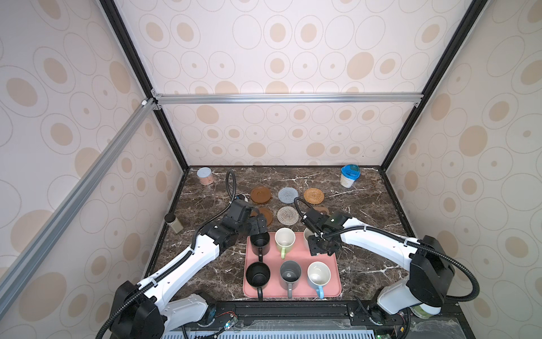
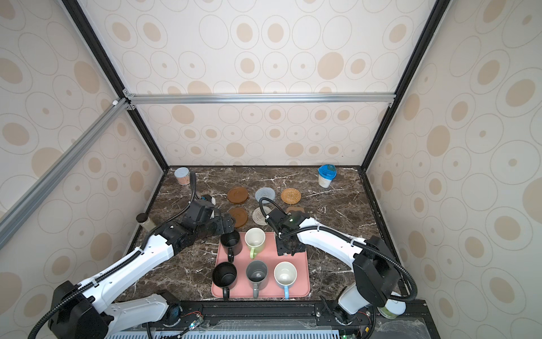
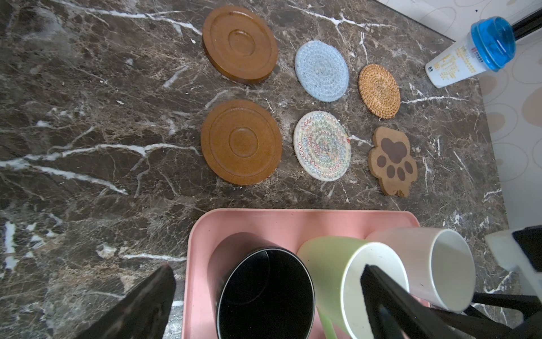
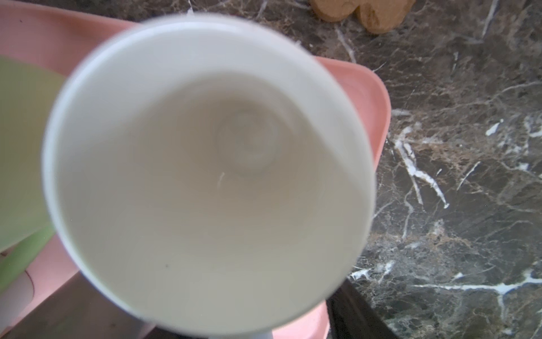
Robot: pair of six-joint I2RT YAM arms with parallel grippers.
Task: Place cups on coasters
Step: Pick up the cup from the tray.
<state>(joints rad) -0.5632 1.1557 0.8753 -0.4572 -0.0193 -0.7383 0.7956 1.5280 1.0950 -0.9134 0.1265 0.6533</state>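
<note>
Six cups stand on the pink tray: a black cup, a green one and a pink one at the back, with another black, a grey and a blue one in front. My left gripper is open, one finger on each side of the back black cup. My right gripper hangs over the pink cup, whose white inside fills its view. Its fingers flank the cup, but contact is hidden. Six bare coasters lie behind the tray, among them a brown disc and a paw.
A pinkish can stands at the back left corner and a white tub with a blue lid at the back right. A small black-capped bottle stands by the left wall. The left arm's wrist hides part of the nearer brown disc.
</note>
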